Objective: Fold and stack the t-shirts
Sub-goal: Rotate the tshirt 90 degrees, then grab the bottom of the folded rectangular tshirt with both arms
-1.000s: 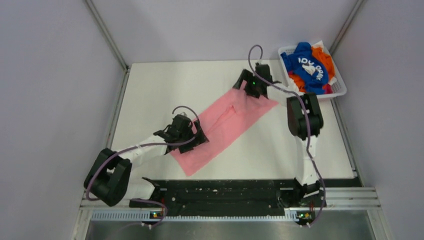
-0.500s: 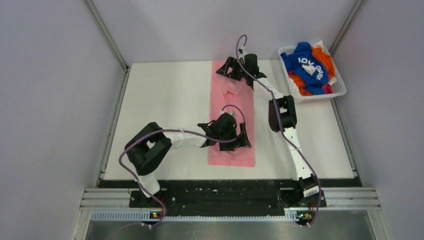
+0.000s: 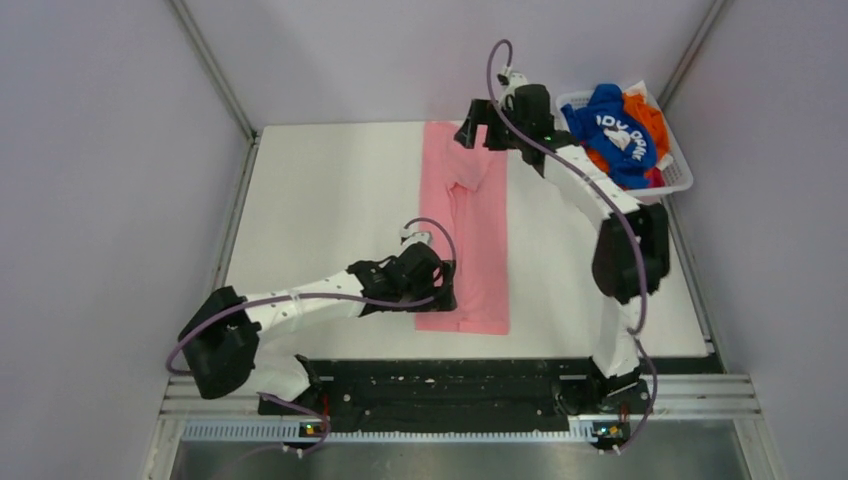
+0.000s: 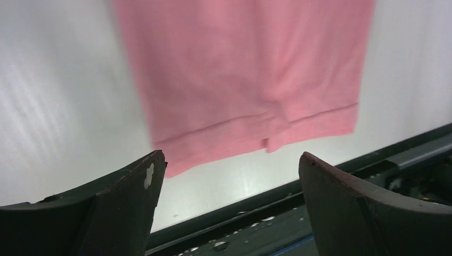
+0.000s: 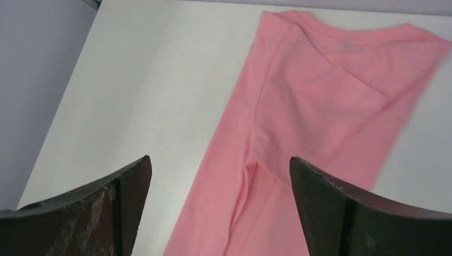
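The plain light pink cloth t-shirt (image 3: 478,230), which was lying slanted one second ago, is now laid as a long narrow strip on the white table (image 3: 330,200), running straight from 12 o'clock to 6 o'clock. Since half a second ago the cloth has been held by neither arm. The left gripper (image 3: 440,290) has been drawn off to the 9 o'clock side of the near hem, and the right gripper (image 3: 478,135) is being raised above the collar end. In both wrist views the jaws are seen wide apart with nothing between them. It is judged that the lengthwise folding is finished and a crosswise fold is next. The royal blue t-shirt with white lettering (image 3: 615,130) and the orange t-shirt (image 3: 645,105) are left in the white plastic slatted basket (image 3: 680,175) at 2 o'clock.
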Controlling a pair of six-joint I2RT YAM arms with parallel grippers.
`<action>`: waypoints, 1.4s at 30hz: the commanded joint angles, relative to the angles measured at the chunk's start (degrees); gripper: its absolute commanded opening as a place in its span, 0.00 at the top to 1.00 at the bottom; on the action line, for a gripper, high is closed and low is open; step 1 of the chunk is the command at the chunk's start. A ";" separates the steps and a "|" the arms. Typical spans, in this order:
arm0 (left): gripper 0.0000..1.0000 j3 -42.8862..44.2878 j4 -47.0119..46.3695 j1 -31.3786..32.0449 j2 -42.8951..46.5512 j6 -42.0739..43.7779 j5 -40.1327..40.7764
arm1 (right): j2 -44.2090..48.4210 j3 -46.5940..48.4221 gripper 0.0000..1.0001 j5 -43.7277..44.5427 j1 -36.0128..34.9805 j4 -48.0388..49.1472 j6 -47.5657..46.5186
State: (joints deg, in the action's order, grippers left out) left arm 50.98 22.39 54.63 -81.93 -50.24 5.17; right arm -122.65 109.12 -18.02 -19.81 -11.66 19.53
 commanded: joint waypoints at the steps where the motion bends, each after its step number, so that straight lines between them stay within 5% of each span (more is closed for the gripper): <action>1: 0.01 -6.24 6.74 -0.80 6.14 -0.02 6.88 | 22.88 -26.82 0.01 14.58 -1.53 0.26 1.00; 6: 0.07 -10.27 3.66 -2.93 8.06 -0.01 5.94 | 45.08 -58.56 0.02 25.00 -9.53 7.57 10.34; 11: 0.21 -11.78 -1.82 -3.79 3.41 0.64 0.72 | 54.64 -69.15 0.03 25.78 -17.59 3.21 15.83; 18: 0.65 -12.08 -3.04 -3.92 -0.85 0.51 -2.76 | 63.37 -76.54 0.08 23.78 -21.76 -6.15 19.59; 21: 0.76 -13.11 -3.22 -3.85 -1.64 0.28 -3.68 | 66.07 -78.78 0.13 20.96 -22.43 -9.04 20.98; 24: 1.00 -13.15 -2.17 -3.95 -3.19 -0.65 -4.57 | 68.08 -80.89 0.17 17.15 -23.57 -10.24 21.26; 36: 1.00 -14.21 -0.18 -3.92 -1.62 -1.80 -7.62 | 69.21 -89.30 0.45 14.34 -25.48 -8.26 24.49; 42: 1.00 -14.02 0.22 -3.92 -2.18 -2.00 -8.40 | 64.73 -90.42 0.69 18.55 -25.70 -5.24 26.53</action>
State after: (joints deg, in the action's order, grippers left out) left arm 38.87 17.80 50.63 -82.91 -52.51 -2.63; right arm -54.76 19.57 -3.27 -44.58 -17.98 44.34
